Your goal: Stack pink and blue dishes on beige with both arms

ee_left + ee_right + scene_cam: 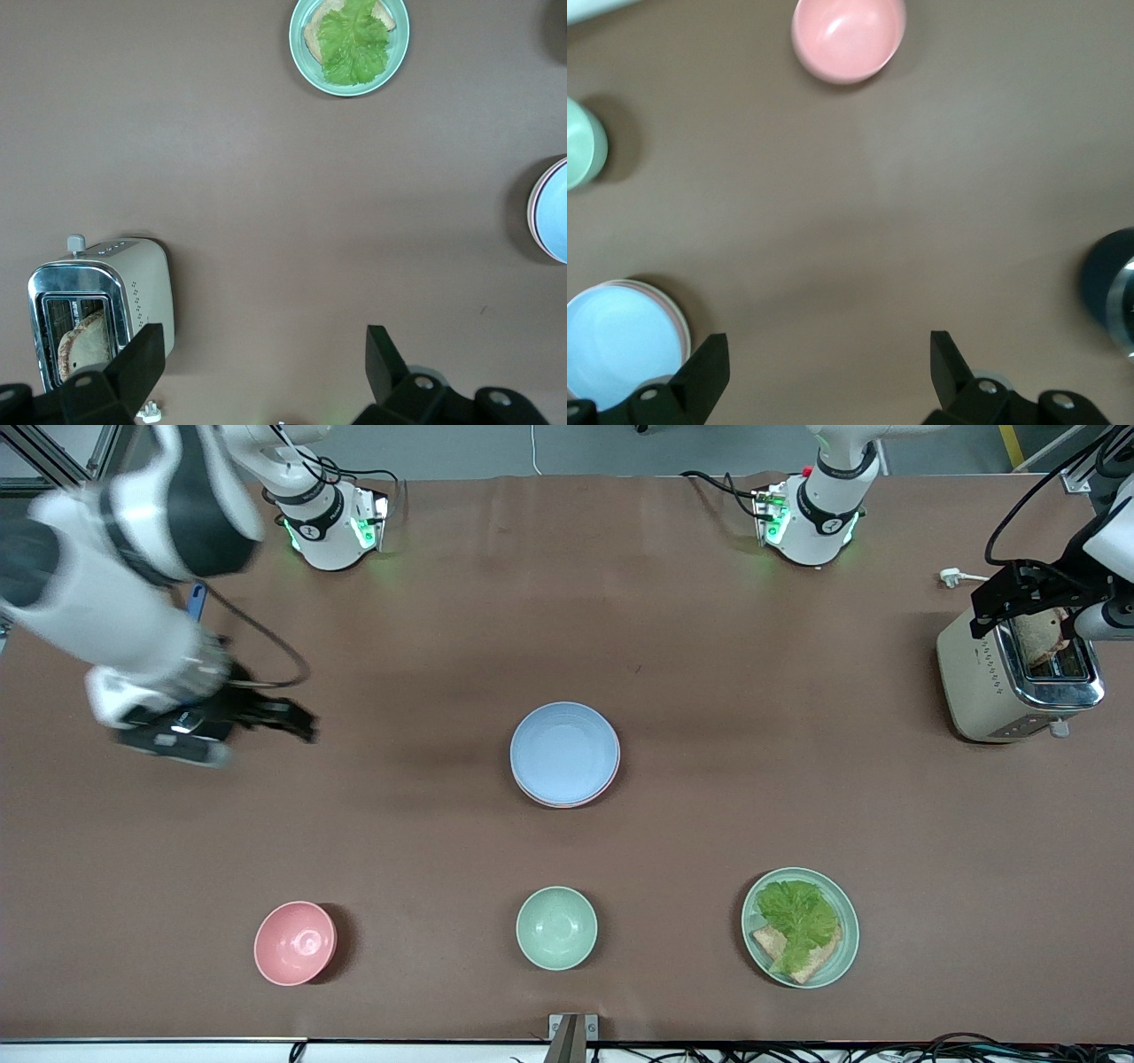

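Blue dish (pixel 564 750): tops the centre stack, pink dish rim (pixel 567 803) beneath; beige hidden.
Right gripper (pixel 297 722): released, empty, over bare table.
Left gripper (pixel 1019 607): released, empty, over toaster (pixel 992 682).

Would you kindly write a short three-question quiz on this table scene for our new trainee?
1. True or false: the blue plate tops the stack at the table's middle.
2. What lies on the mint-green plate?
3. The left gripper is over: A) pink bowl B) toaster C) mint-green bowl

Key: 1 true; a pink rim shows beneath. 2 lettuce and bread. 3 B; the right gripper, open, is over bare table.
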{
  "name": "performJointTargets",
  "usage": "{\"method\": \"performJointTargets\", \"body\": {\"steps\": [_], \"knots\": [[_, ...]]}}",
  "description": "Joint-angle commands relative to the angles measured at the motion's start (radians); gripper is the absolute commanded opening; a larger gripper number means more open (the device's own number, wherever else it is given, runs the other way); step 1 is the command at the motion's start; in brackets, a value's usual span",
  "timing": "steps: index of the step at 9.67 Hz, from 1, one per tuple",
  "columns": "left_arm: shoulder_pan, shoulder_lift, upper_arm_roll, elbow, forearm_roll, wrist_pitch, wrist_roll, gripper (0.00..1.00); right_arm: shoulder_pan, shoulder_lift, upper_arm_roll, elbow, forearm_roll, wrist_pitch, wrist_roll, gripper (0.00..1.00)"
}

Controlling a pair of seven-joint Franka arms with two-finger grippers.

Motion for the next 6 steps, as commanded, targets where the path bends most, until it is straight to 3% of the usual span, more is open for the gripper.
{"method": "performJointTargets", "body": {"steps": [1, 3, 6], "knots": [[-0.001, -0.002, 0.016, -0.032, -0.015, -0.009, 0.015, 1.00, 0.004, -0.042, -0.099, 0.060, -0.044, -0.074, -0.157, 1.00], [-0.003, -0.005, 0.016, -0.026, -0.015, -0.025, 0.003, 1.00, 0.003, -0.046, -0.166, 0.192, -0.047, -0.259, -0.250, 1.00], [-0.006, -0.005, 0.015, -0.028, -0.015, -0.031, -0.004, 1.00, -0.008, -0.037, -0.172, 0.321, -0.048, -0.398, -0.282, 1.00]]}}
